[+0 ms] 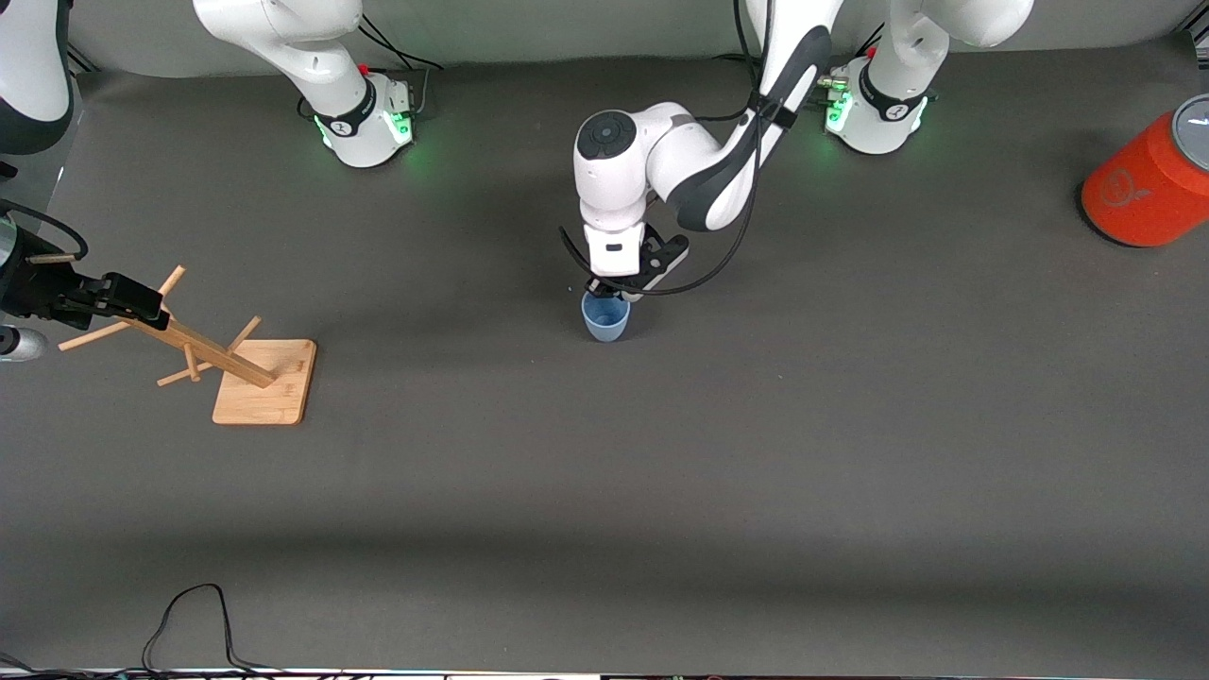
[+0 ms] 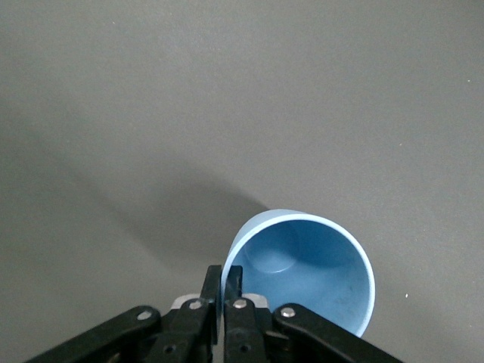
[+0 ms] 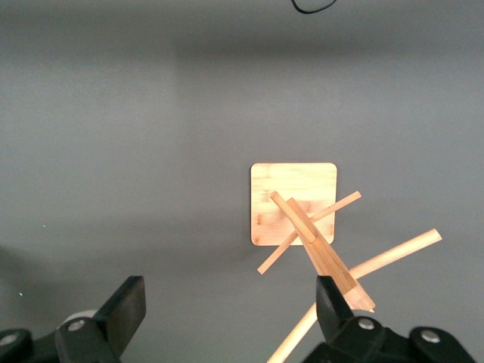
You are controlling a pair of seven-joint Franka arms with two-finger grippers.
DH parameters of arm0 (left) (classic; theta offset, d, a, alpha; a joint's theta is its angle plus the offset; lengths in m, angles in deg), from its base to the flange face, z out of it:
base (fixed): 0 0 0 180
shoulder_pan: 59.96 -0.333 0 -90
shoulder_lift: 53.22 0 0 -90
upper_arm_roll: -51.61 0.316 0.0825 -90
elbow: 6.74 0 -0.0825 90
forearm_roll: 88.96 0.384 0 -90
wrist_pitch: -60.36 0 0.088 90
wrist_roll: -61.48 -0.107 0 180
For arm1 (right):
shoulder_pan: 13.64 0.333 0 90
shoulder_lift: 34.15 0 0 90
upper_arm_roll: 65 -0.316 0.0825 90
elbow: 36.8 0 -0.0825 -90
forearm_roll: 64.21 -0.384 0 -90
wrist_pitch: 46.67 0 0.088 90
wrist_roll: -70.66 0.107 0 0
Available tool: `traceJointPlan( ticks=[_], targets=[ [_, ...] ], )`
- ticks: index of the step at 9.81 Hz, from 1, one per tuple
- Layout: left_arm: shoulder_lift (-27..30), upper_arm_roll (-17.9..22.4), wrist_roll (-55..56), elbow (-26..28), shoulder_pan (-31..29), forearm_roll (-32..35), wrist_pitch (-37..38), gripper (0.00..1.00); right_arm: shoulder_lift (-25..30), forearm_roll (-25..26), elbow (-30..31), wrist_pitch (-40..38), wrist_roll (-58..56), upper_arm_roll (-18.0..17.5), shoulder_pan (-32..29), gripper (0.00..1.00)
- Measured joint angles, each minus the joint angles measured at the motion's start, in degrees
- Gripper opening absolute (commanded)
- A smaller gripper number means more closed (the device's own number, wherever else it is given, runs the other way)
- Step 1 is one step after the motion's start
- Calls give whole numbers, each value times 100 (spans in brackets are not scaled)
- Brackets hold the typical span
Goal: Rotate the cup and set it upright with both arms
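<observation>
Front view: the cup point(image 1: 605, 316) stands upright on the table point(image 1: 756, 453), mouth up, near the middle and between the two bases, with the left gripper point(image 1: 614, 289) directly over its rim. The right gripper point(image 1: 123, 300) is at the right arm's end of the table, over the wooden rack point(image 1: 247, 368), and that arm appears to be waiting. An orange cylinder point(image 1: 1148, 184) stands at the left arm's end, well apart from the cup. Left wrist view: the left gripper point(image 2: 224, 283) has its fingers point(image 2: 235, 281) drawn together on the wall of the cup point(image 2: 302, 268), one inside the rim and one outside, so it grips the cup. The interior is visible down to the base and holds nothing. Right wrist view: the right gripper point(image 3: 231, 306) has its fingers point(image 3: 128, 302) spread wide with nothing between them, above the rack point(image 3: 295, 204) and its slanted pegs. Assessment: the uprighting looks essentially done, as the cup sits mouth up on the table. What remains, in my judgement, is release of the rim and withdrawal of the left arm.
</observation>
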Motion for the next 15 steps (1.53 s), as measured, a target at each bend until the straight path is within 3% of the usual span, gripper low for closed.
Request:
traceJointPlan(
  ticks=[1,2,3,5,8,11,15],
  targets=[
    [-26,-1,1,2,1,1,-3,13,0,-55,1,-1,0,4,0,100],
    [-50,-1,1,3,1,2,-4,30,0,-99,1,-34,0,11,0,100],
    [-65,-1,0,3,1,4,-5,57,1,-116,1,-91,0,12,0,100],
    [-70,-1,-3,3,2,9,-6,97,7,-129,1,-103,0,12,1,100],
    [-66,13,-157,-59,-10,12,99,100,12,-134,1,-103,0,11,4,100],
    [63,38,-973,-371,-174,8,720,100,12,-134,0,-104,0,11,5,100],
    [735,81,-3427,-732,-841,-90,1928,100,12,-135,1,-104,0,11,12,100]
  ],
)
